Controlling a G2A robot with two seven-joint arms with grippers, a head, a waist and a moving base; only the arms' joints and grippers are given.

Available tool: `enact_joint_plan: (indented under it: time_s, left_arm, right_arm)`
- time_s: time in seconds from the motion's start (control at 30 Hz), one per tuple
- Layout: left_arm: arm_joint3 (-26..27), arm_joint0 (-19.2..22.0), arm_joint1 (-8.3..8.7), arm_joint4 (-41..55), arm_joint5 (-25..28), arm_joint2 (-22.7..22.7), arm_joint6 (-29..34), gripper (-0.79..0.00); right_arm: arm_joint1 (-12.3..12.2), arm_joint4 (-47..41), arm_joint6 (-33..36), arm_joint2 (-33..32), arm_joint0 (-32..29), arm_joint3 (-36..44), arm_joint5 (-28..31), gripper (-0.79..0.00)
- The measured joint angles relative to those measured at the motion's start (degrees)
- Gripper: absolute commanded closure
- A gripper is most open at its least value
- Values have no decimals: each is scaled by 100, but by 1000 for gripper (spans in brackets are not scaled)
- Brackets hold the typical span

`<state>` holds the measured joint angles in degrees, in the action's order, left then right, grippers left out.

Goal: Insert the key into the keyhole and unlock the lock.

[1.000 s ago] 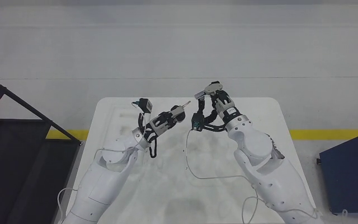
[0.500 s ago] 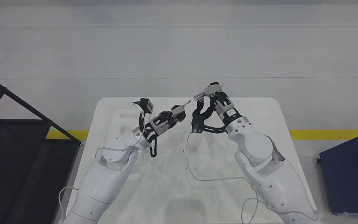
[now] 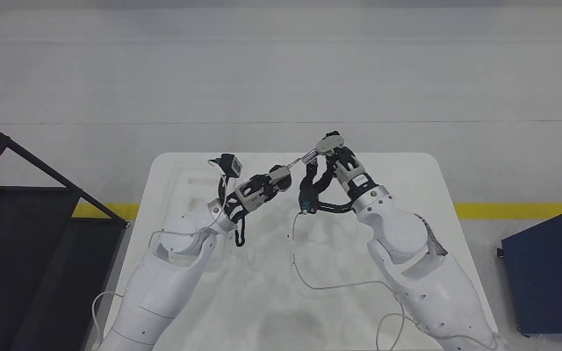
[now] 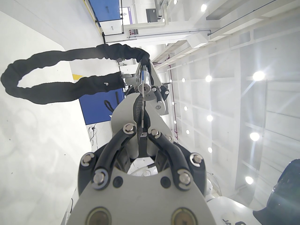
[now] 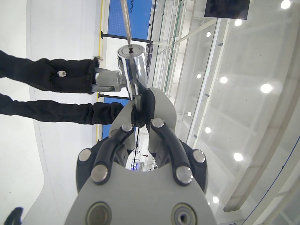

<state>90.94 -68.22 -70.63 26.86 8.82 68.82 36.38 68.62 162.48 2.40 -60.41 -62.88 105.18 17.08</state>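
Over the white table (image 3: 263,290), the left pincer (image 3: 281,177) pinched the key (image 5: 124,12), its tip touching the keyhole of the lock (image 5: 132,66), which was clamped in the right pincer (image 5: 140,105) at its 2 o'clock. Beyond, a yellow line (image 3: 500,211) crossed the grey floor (image 3: 281,70).

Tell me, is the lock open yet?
Not yet. Done: the left fingers hold the flat silver key, the right fingers hold the shiny round chain lock. In hand: the key's tip is at the keyhole. Left: pushing in and turning; the chain's metal pin is plugged in.
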Motion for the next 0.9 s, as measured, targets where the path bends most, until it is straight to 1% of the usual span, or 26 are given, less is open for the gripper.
enact_joint_plan:
  time_s: [0.6,0.9]
  left_arm:
    - [114,-123,22,-28,-19,78,165,0]
    - [91,-123,7,3,-26,48,75,0]
  right_arm:
    - [35,111,-107,-142,-10,-18,36,0]
    - [73,61,16,-151,-50,-22,85,0]
